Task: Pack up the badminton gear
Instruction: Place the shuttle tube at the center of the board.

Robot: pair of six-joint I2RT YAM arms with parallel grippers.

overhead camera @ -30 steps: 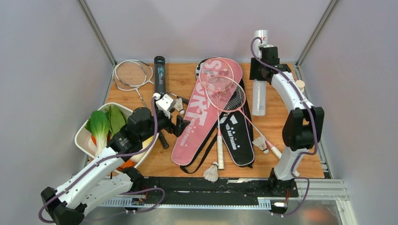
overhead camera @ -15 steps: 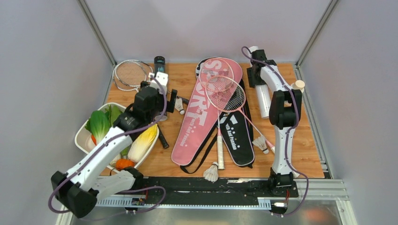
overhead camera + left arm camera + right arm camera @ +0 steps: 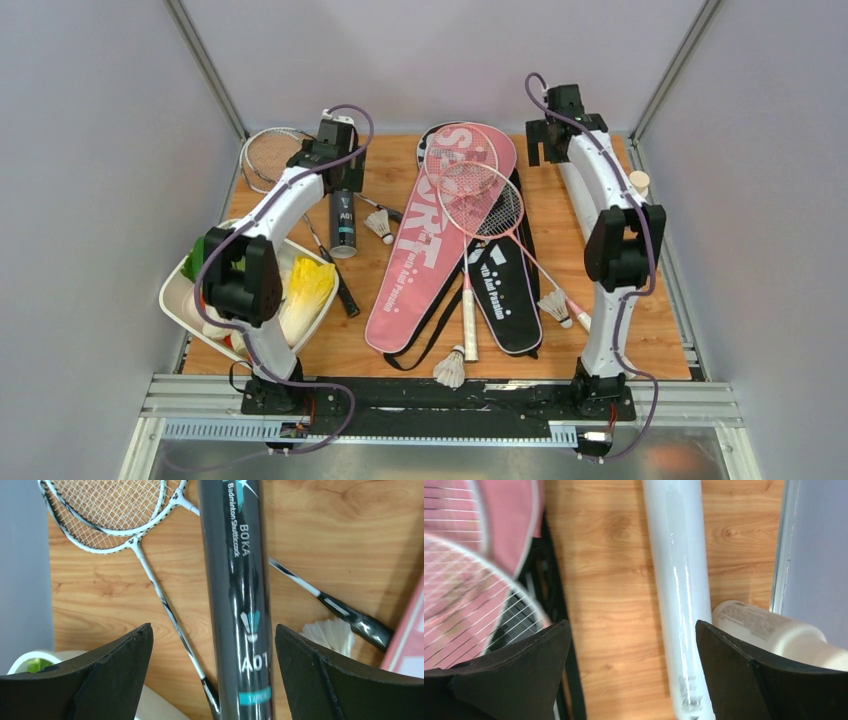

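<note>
This is a robotics lab test cell, not a home or a sports hall. Plain grey wall panels point(image 3: 440, 60) box in a small wooden desk point(image 3: 655, 330) on three sides, with bare aluminium posts point(image 3: 207, 68) at the back corners. A white left arm point(image 3: 283, 200) and right arm point(image 3: 600, 175) stand bolted to a black plate point(image 3: 450, 392) on a metal rail point(image 3: 195, 385) along the near edge. The props look staged (a pink racket bag point(image 3: 430, 240) lies near a white tray point(image 3: 166, 296) of vegetables).
</note>
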